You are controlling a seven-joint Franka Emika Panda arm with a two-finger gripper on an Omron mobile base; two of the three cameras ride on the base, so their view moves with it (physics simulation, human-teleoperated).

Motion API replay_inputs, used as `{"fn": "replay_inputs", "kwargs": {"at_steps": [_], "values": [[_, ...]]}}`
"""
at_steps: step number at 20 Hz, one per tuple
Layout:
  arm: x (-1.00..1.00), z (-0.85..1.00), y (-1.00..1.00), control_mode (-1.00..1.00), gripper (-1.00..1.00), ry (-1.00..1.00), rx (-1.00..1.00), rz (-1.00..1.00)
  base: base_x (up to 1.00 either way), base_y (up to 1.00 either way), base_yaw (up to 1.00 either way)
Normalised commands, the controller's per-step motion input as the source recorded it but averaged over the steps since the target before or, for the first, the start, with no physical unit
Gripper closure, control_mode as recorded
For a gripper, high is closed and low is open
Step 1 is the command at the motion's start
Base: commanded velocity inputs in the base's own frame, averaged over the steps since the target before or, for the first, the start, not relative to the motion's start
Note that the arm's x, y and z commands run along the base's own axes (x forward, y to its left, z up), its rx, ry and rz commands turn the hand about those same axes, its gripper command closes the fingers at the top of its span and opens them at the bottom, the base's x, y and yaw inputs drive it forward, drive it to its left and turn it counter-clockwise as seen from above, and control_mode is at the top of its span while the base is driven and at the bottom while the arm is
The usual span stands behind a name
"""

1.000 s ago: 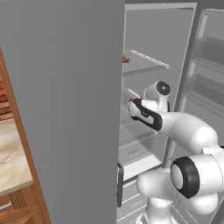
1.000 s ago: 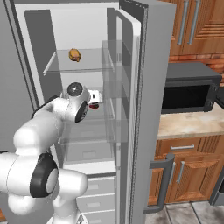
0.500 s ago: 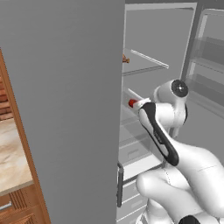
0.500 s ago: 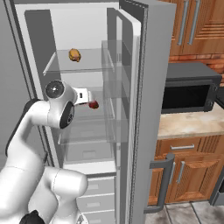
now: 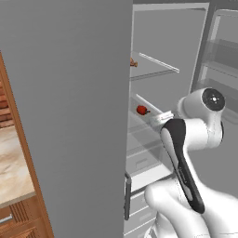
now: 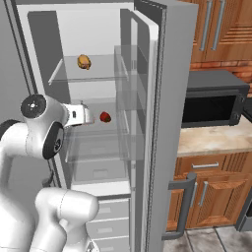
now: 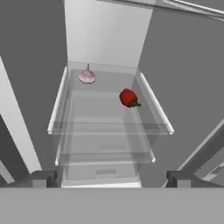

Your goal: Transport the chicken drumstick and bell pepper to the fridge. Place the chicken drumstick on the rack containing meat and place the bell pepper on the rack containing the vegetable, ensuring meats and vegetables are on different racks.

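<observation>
Red bell pepper (image 7: 128,98) on fridge rack (image 7: 109,127) (no labels), jaws spread, empty

An open grey fridge (image 5: 83,93) stands with its broad door filling the left and middle, seen from behind. Inside, the pale interior shows thin translucent shelves. A small red bell pepper (image 5: 142,110) rests on the lower shelf (image 5: 151,116). On the upper shelf (image 5: 158,69), a small brown item (image 5: 133,62) peeks out beside the door edge. The white robot arm (image 5: 190,139) rises at lower right, its end just beside the lower shelf's front rim. Wooden cabinets (image 5: 14,153) show at far left.
</observation>
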Motion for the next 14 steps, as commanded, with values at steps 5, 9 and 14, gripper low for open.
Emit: {"fn": "replay_inputs", "kwargs": {"at_steps": [5, 9, 14], "values": [[-0.83, 0.27, 0.03, -1.00, -1.00, 0.03, 0.00, 0.00, 0.00, 0.00, 0.00], [-0.20, 0.32, 0.02, -1.00, -1.00, 0.02, 0.00, -0.03, 0.00, 0.00, 0.00], [-0.24, 0.25, 0.00, -1.00, -1.00, 0.00, 0.00, -0.01, 0.00, 0.00, 0.00]]}}
